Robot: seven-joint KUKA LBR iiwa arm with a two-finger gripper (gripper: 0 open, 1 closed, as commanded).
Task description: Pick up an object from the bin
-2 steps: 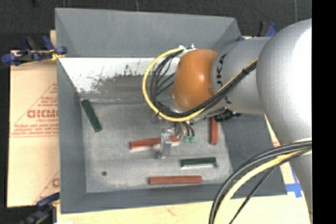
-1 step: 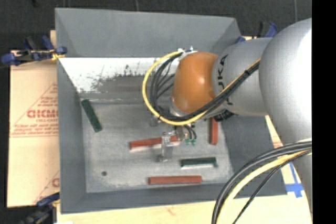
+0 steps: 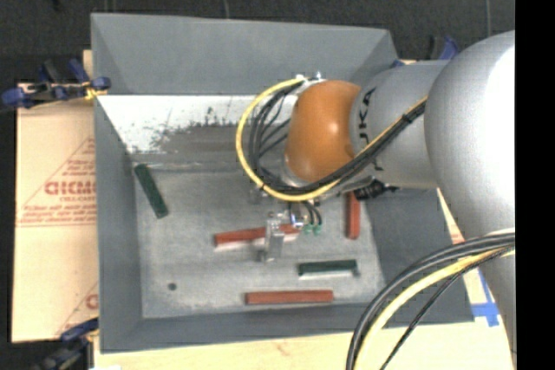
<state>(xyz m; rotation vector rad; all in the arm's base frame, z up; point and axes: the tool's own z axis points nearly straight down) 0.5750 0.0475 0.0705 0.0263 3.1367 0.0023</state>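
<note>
End effector (image 3: pixel 274 240) is low over the bin (image 3: pixel 199 195) floor, about bin centre, hanging under the orange wrist cover (image 3: pixel 321 134). Spread or pressed together: cannot tell, because the cover and the cable loop (image 3: pixel 251 147) sit between the camera and most of it.

Nearest item is the short red-brown stick (image 3: pixel 236 238). It lies flat with its long axis running 9 to 3, and its 3 o'clock end is right at the end effector. Touching or just beside, cannot tell. No grip is confirmed, so I treat the stick as resting on the floor.

Other items, clock positions taken from the end effector:
- green stick (image 3: pixel 328 269), flat, near at 4
- long red-brown stick (image 3: pixel 289 297), flat, at 6, by the 6 o'clock wall
- small red stick (image 3: pixel 353 217), axis 12 to 6, at 2 to 3, partly under the arm
- dark green stick (image 3: pixel 150 191), tilted, well apart at 10

Why the layout matters, my read: everything lies flat and singly with bare floor between pieces, nothing heaped, so a straight-down pinch across a stick's narrow width should work. Being at the stick's end rather than its middle looks risky. A grip there may let the stick swing or slip on lift. The task is at the approach or grasp stage and nothing is lifted yet.
</note>
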